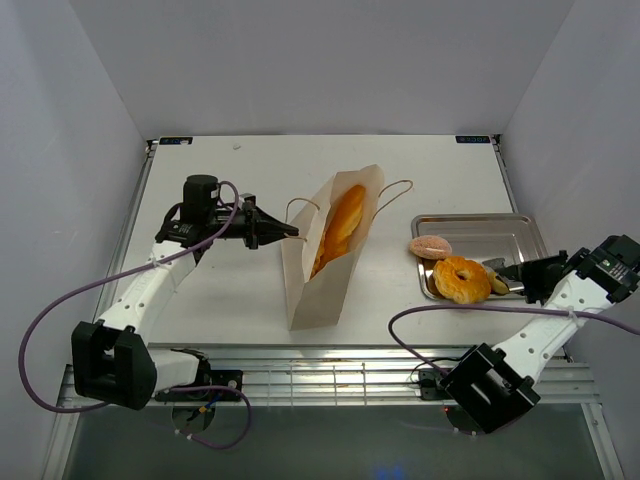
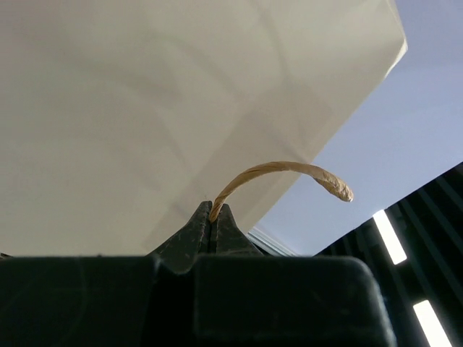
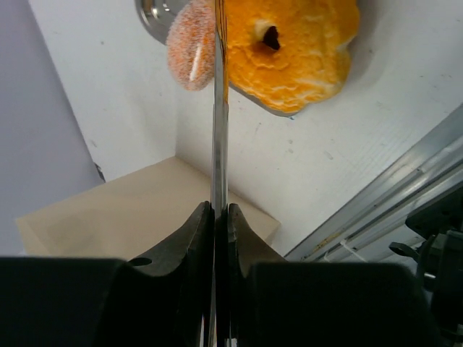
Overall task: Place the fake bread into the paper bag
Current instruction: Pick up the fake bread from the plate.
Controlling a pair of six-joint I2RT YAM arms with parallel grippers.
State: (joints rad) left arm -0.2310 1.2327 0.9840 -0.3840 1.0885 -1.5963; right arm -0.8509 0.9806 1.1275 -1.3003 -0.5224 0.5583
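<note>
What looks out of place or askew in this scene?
The ring-shaped bun and the pinkish round bun lie at the left end of the metal tray, up against the rim, not in its middle.

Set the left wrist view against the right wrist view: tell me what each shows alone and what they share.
Left wrist only: the left gripper shut on a cord handle, which arches up in front of it.
Right wrist only: the right gripper shut on thin metal tongs seen edge-on, which run up between the ring bun and the pink bun; a corner of the tray shows too.
Both: the bag, and a gripper pinching something thin.
</note>
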